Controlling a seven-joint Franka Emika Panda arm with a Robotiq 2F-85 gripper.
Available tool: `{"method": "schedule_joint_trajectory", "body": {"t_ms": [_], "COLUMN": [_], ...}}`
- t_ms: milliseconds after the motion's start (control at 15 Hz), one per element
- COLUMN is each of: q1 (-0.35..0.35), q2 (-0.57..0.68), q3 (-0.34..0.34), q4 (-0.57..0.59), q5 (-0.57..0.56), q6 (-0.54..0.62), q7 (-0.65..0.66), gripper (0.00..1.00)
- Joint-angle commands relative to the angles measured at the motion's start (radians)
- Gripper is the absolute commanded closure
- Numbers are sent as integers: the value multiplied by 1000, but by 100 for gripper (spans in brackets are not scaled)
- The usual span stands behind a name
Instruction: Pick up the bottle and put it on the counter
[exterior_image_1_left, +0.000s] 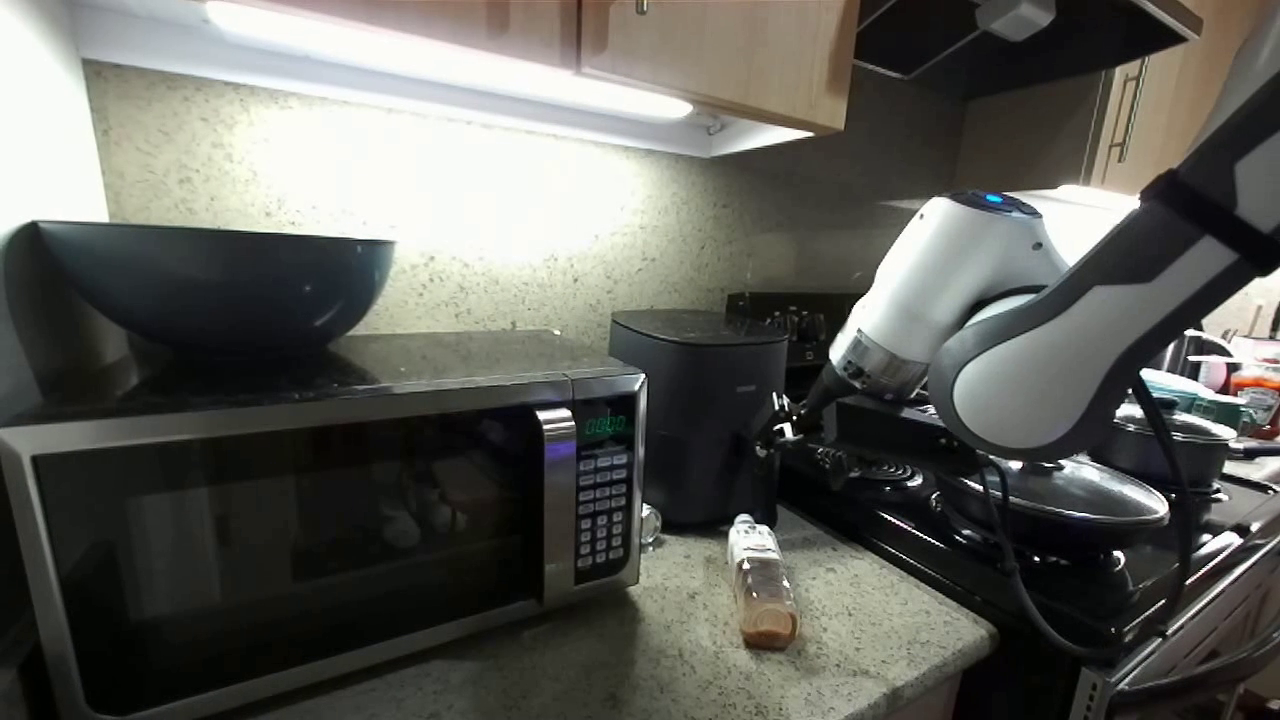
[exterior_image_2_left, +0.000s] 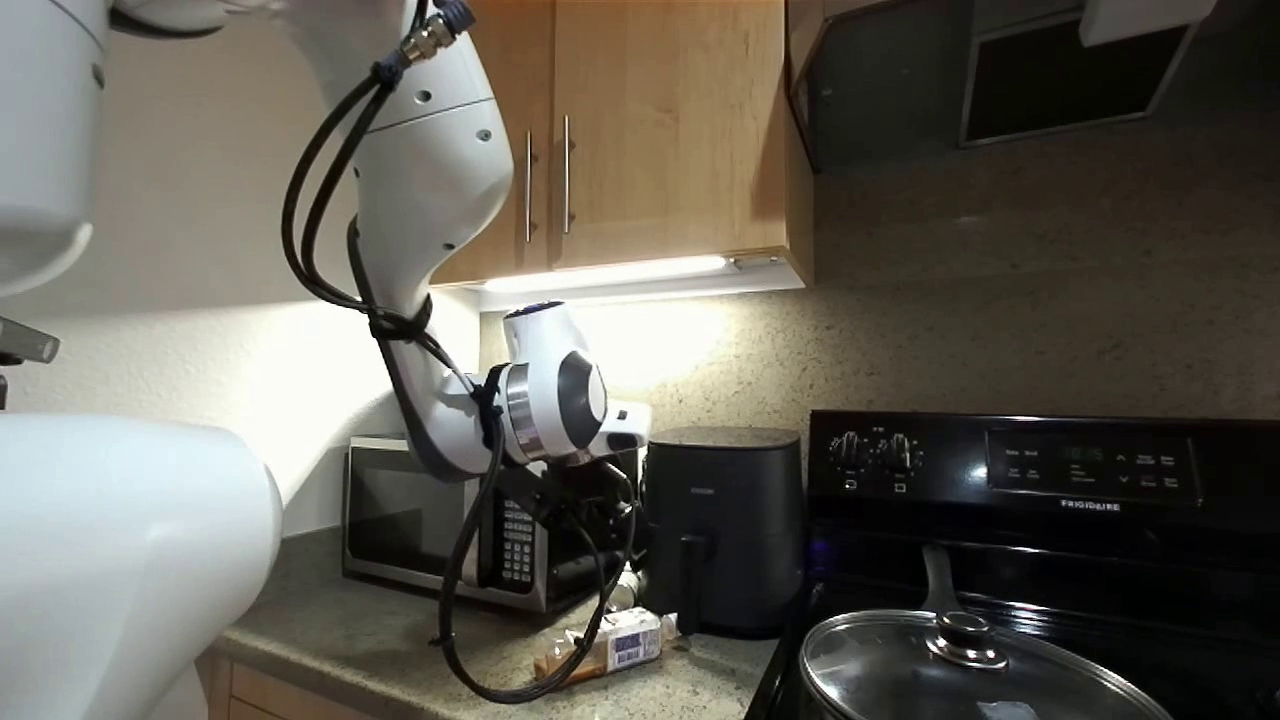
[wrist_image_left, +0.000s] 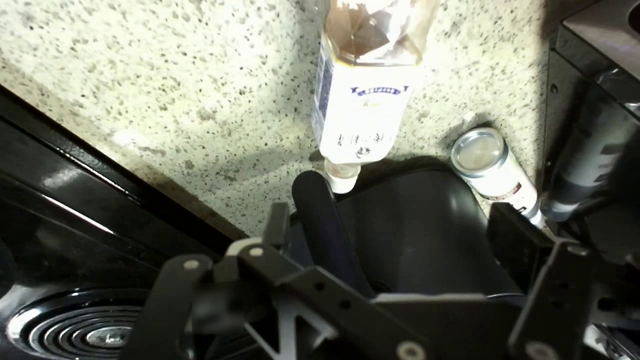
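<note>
The bottle (exterior_image_1_left: 765, 592) lies on its side on the speckled counter (exterior_image_1_left: 670, 645), its white cap toward the black air fryer. In an exterior view its pale label (exterior_image_2_left: 628, 645) faces out, and a cable hangs in front of part of it. In the wrist view the bottle (wrist_image_left: 367, 110) shows label and cap, its base cut off by the top edge. My gripper (wrist_image_left: 392, 222) is open, with nothing between its fingers. It hangs above the counter by the air fryer, apart from the bottle. In an exterior view the gripper (exterior_image_1_left: 780, 425) is higher than the bottle; it is dark and unclear in an exterior view (exterior_image_2_left: 600, 495).
The air fryer (exterior_image_1_left: 700, 420) stands behind the bottle, its handle (wrist_image_left: 322, 220) beside the cap in the wrist view. A can (wrist_image_left: 492, 167) lies near the microwave (exterior_image_1_left: 300, 540), which bears a dark bowl (exterior_image_1_left: 220, 285). The black stove (wrist_image_left: 60, 185) with a lidded pan (exterior_image_1_left: 1060, 500) adjoins the counter.
</note>
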Motion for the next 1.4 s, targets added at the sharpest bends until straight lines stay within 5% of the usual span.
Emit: {"method": "schedule_joint_trajectory", "body": {"t_ms": [0, 200, 267, 733, 800, 1267, 1333], "q1": [-171, -339, -232, -243, -436, -944, -1023], "q2": [-46, -34, -34, -32, -16, 12, -9], "q3": [200, 398, 280, 290, 491, 1000, 1080], "q4": [-15, -15, -8, -8, -19, -29, -33], "q5": [158, 287, 208, 225, 338, 595, 536], "q6": [-58, -105, -80, -105, -121, -256, -229], "q7": [-151, -236, -157, -169, -252, -357, -313], "gripper": [0, 0, 0, 0, 0, 0, 0]}}
